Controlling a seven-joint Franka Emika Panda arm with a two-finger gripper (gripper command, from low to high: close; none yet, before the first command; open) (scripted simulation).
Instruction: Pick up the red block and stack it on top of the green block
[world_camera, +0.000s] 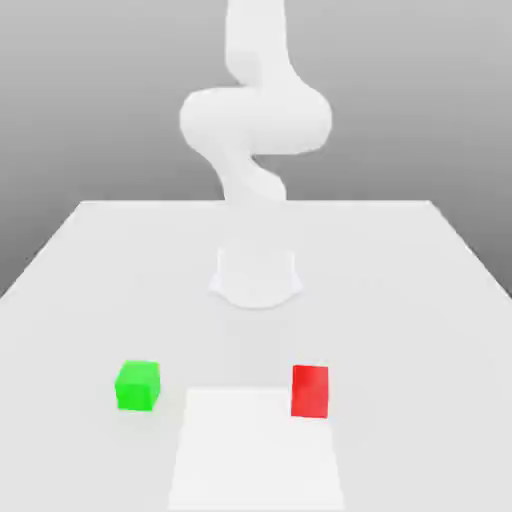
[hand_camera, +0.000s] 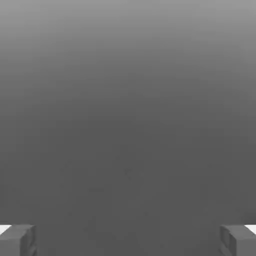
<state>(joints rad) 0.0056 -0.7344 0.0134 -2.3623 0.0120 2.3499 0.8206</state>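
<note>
table (world_camera: 90, 270) | green block (world_camera: 138, 386) | red block (world_camera: 309, 390) | apart

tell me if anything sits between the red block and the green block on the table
Part of a flat white square does. The red block and green block sit apart on the table with part of that square between them.

Quick count from my side: one red block (world_camera: 310, 390) ahead to the left on the table (world_camera: 80, 280), one green block (world_camera: 138, 386) ahead to the right. Two blocks total, one table.

Red block (world_camera: 309, 390), green block (world_camera: 138, 385), white table (world_camera: 400, 300).
</note>
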